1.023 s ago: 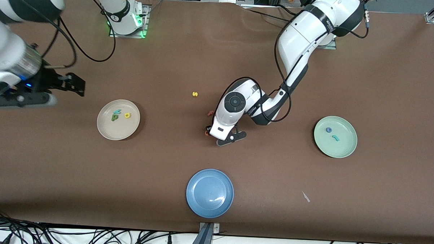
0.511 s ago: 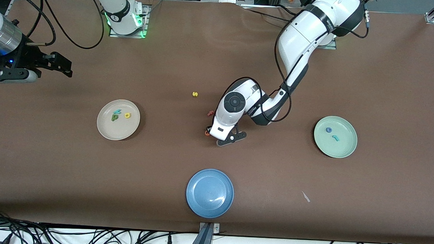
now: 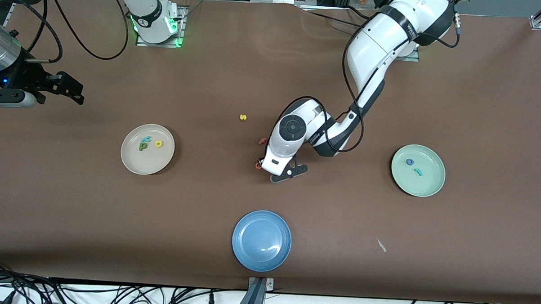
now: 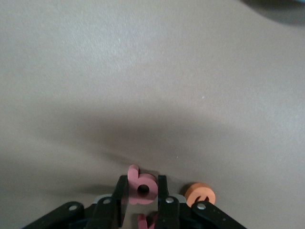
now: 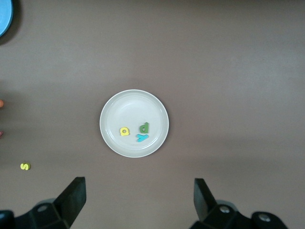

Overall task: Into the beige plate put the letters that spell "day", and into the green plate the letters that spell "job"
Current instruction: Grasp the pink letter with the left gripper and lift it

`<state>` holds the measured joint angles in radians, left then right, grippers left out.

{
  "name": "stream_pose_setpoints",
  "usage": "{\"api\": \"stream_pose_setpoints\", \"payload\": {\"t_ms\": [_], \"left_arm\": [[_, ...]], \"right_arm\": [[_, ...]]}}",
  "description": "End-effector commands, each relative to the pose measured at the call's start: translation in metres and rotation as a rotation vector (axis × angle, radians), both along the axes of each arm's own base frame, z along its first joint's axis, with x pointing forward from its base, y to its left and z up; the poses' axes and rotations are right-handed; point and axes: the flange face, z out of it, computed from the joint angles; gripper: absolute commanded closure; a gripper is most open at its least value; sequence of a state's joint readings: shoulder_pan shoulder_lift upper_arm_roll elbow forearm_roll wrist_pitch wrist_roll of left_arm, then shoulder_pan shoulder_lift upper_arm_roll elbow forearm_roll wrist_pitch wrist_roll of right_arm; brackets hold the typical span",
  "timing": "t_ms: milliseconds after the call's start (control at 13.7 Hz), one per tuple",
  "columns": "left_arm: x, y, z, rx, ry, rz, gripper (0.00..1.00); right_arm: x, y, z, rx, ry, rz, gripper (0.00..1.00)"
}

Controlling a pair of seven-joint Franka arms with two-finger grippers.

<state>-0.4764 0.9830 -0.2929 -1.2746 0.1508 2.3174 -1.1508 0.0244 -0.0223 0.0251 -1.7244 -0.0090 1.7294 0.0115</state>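
In the left wrist view a red "b" [image 4: 143, 187] lies on the table between my left gripper's [image 4: 143, 195] fingers, and both pads touch its sides. In the front view that gripper [image 3: 268, 163] is low at mid-table and hides the "b". The beige plate [image 3: 130, 163] holds a green "d" [image 3: 142, 145], a teal "y" [image 3: 146, 139] and a yellow "a" [image 3: 158, 143]. The green plate [image 3: 426, 186] holds a blue "o" [image 3: 409, 162] and a teal "j" [image 3: 418, 171]. My right gripper [image 3: 72, 89] hangs open and empty over the right arm's end of the table; its wrist view shows the beige plate [image 5: 114, 109].
An orange "e" [image 3: 258, 166] lies right beside the left gripper, and a pink "f" [image 3: 262, 141] a little farther from the front camera. A yellow "s" [image 3: 243, 117] lies farther still. A blue plate [image 3: 261, 241] sits near the front edge.
The left gripper's fingers have closed in on the red "b" without the hand shifting. The right arm has drawn back toward its end of the table, away from the beige plate.
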Motion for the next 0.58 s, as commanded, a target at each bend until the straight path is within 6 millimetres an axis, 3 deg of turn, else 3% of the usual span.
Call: {"api": "stream_pose_setpoints", "payload": {"t_ms": [0,146,292,511], "left_arm": [[0.022,0.016,0.031,0.001,-0.042,-0.006,1.00],[0.035,0.041,0.067,0.037,-0.018,-0.022,1.00],[0.051,0.082,0.107,0.082,0.026,-0.049,1.00],[0.073,0.182,0.150,0.174,0.142,-0.098,1.00]], "right_arm": [[-0.001,0.001,0.001,-0.004,-0.002,0.007,0.00],[0.000,-0.001,-0.002,-0.001,0.004,0.000,0.00],[0.000,0.003,-0.001,0.001,0.004,0.008,0.00],[-0.001,0.007,0.000,0.000,0.003,0.015,0.00]]}}
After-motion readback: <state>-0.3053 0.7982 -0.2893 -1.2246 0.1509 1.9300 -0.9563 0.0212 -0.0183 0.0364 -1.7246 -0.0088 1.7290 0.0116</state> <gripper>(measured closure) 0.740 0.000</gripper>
